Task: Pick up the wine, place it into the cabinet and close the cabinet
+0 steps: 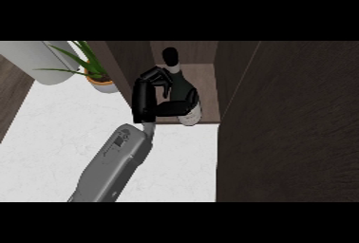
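Inside the open cabinet (184, 57), the wine bottle (184, 90) was held at the shelf's front edge, one hand (151, 92) curled around its body. It was the left hand. Careless release could tip the bottle outward; the door (288, 123) remained open.

Potted green plant (95, 71) at the back, pale rounded object (38, 59) beside it, white marbled counter (49, 147)
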`<state>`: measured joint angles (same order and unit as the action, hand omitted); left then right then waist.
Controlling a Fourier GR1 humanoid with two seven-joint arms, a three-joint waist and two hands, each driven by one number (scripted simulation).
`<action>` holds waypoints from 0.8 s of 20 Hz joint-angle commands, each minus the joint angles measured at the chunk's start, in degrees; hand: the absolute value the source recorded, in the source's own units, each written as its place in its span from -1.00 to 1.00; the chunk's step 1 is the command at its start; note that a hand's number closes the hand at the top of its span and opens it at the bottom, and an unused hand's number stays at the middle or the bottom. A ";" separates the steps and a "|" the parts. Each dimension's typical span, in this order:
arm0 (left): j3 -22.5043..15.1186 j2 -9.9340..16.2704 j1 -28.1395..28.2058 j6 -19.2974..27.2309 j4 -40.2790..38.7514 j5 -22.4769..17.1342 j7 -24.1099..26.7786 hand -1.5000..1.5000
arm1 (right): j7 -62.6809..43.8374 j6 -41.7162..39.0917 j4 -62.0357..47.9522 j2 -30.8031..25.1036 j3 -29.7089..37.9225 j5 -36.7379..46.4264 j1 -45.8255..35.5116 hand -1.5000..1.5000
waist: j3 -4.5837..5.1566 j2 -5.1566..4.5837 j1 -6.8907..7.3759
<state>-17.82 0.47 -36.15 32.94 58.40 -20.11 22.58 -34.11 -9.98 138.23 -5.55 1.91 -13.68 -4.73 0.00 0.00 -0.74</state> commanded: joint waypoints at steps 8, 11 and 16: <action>2.23 -0.47 -8.80 -0.13 -14.86 -3.51 2.25 1.00 | -0.82 -1.44 5.73 -0.94 2.56 -6.45 3.28 -1.00 | 0.00 -0.14 -0.63; 2.98 -0.47 -12.88 -0.26 -18.59 -5.54 3.99 1.00 | 1.28 -0.80 2.03 0.91 -0.81 -2.37 0.66 -1.00 | 0.02 -0.23 -0.61; 7.47 0.25 -15.32 -2.29 -24.08 -2.87 9.53 1.00 | -0.92 -0.86 4.43 0.18 0.78 -5.13 2.01 -1.00 | 0.01 -0.21 -0.52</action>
<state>-12.31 0.15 -49.44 31.36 37.62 -24.23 28.60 -33.01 -11.64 137.91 -5.74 2.07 -14.23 -3.34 0.01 -0.23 -1.52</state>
